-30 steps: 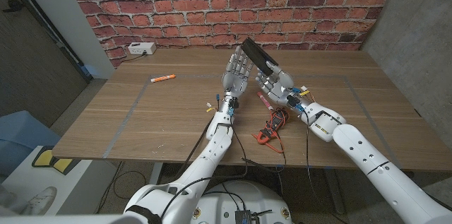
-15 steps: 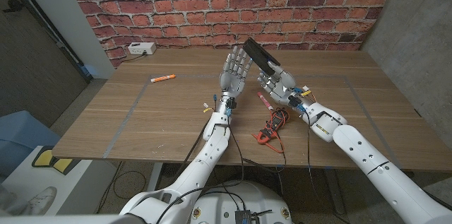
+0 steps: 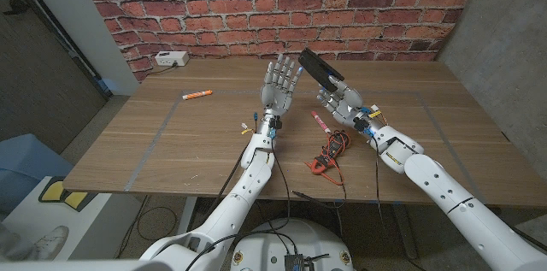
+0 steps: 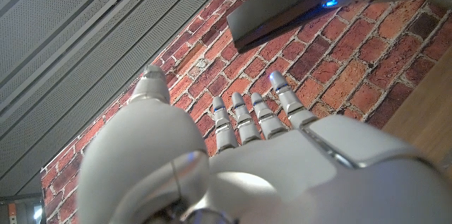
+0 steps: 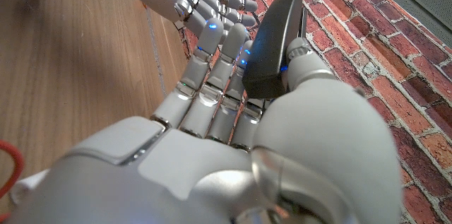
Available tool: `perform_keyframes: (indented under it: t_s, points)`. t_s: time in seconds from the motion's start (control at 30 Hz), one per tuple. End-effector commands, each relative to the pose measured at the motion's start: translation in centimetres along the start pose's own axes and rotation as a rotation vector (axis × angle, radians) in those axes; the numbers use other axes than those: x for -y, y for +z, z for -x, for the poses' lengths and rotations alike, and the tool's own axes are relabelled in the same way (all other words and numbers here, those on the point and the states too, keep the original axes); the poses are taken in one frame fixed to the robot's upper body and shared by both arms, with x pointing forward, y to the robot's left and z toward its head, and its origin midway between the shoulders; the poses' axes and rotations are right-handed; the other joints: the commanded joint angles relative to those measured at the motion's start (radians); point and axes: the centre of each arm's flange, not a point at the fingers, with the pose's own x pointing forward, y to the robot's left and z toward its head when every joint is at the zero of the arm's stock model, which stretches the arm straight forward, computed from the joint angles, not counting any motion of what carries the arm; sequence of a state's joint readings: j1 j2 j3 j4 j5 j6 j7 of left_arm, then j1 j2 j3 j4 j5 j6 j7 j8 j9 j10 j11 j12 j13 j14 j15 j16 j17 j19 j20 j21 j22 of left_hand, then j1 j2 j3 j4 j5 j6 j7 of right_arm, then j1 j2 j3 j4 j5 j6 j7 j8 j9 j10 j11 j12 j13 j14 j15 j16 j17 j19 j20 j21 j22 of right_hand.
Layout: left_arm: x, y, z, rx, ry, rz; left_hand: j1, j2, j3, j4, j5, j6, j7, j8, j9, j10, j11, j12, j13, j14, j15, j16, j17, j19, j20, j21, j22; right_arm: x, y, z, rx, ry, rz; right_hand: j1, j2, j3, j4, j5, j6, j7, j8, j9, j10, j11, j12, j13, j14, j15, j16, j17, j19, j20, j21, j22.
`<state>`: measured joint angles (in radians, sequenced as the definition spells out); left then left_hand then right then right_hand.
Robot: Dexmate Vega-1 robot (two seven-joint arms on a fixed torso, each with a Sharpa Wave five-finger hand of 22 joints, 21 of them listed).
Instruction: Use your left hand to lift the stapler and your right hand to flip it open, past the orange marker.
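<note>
Desk (image 3: 214, 138): wooden, before a brick wall; it carries the loose things.
Right hand (image 3: 340, 100): raised above the desk, fingers wrapped round the stapler, likely to keep it clear for flipping.
Left hand (image 3: 279, 85): upright just beside the right, fingers spread, holding nothing, though the task gives it the lifting.
Stapler (image 3: 320, 67): black, tilted, aloft in the right hand.
Marker (image 3: 197, 95): orange, lying well apart toward the left.

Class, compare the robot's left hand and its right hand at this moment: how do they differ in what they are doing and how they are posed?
The right hand grips the black stapler above the table; the left hand holds nothing. The left hand's fingers are spread and upright, while the right hand's close around the stapler. The left hand stands beside the stapler, apart from it. Both are silver-grey and raised over the wooden table.
</note>
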<state>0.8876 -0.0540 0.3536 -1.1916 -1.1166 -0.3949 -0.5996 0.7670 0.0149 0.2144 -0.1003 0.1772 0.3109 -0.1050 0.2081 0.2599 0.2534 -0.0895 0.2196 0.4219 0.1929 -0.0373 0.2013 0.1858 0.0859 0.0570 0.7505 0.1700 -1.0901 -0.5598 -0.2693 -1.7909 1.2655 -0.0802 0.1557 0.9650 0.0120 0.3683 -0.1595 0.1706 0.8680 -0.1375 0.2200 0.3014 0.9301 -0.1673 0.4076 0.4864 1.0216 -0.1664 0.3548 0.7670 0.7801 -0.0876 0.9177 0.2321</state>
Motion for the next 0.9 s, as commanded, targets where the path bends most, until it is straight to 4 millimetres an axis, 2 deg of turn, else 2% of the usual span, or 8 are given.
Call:
perform_keyframes:
  t_s: [0.03,0.47,0.67,0.9]
  points:
    - [0.5,1.3,-0.3,-0.025,0.006,-0.036,-0.005,0.003,0.002,-0.001,0.0,0.014,0.001,0.011,0.0,0.009,0.002,0.003,0.001,0.006,-0.015,0.004,0.003,0.0,0.001,-0.006,0.004,0.8,1.5,0.9,0.047,-0.01,0.122,0.149,0.14,0.005,0.006,0.007,-0.004,-0.003,-0.001,0.002,0.011,-0.021,0.007,0.036,0.007,-0.068,-0.003,0.006,-0.011,-0.127,0.009,0.0]
    - [0.9,2.9,0.0,-0.041,0.009,-0.078,-0.023,0.006,-0.002,0.006,-0.001,0.022,0.002,0.013,-0.002,0.007,0.008,0.003,-0.003,0.004,-0.01,0.004,0.005,-0.004,0.009,-0.015,0.004,1.6,2.6,2.0,0.07,-0.044,0.254,0.147,0.144,0.005,0.009,0.006,-0.016,-0.009,-0.003,0.004,-0.003,-0.025,0.006,0.05,0.005,-0.069,-0.006,0.012,-0.023,-0.127,0.021,-0.002]
    - [1.0,3.3,0.5,-0.052,0.014,-0.091,-0.031,0.007,-0.004,0.009,-0.002,0.02,0.002,0.011,-0.003,0.007,0.01,0.003,-0.005,0.004,-0.007,0.004,0.006,-0.003,0.008,-0.019,0.004,2.0,2.9,2.3,0.067,-0.057,0.321,0.149,0.144,0.006,0.007,0.004,-0.013,-0.005,-0.001,0.005,-0.004,-0.011,0.009,0.059,0.008,-0.069,-0.005,0.017,-0.024,-0.128,0.032,-0.002]
    - [1.1,4.3,1.1,-0.061,0.023,-0.129,-0.037,0.006,-0.006,0.009,-0.002,0.015,0.002,0.008,-0.003,0.007,0.01,0.004,-0.008,0.005,-0.008,0.004,0.005,-0.009,0.008,-0.026,0.004,1.7,3.6,2.5,0.057,-0.078,0.418,0.151,0.144,0.007,0.007,0.004,-0.015,-0.004,-0.001,0.005,-0.007,-0.012,0.009,0.066,0.004,-0.068,-0.008,0.018,-0.028,-0.128,0.038,-0.003]
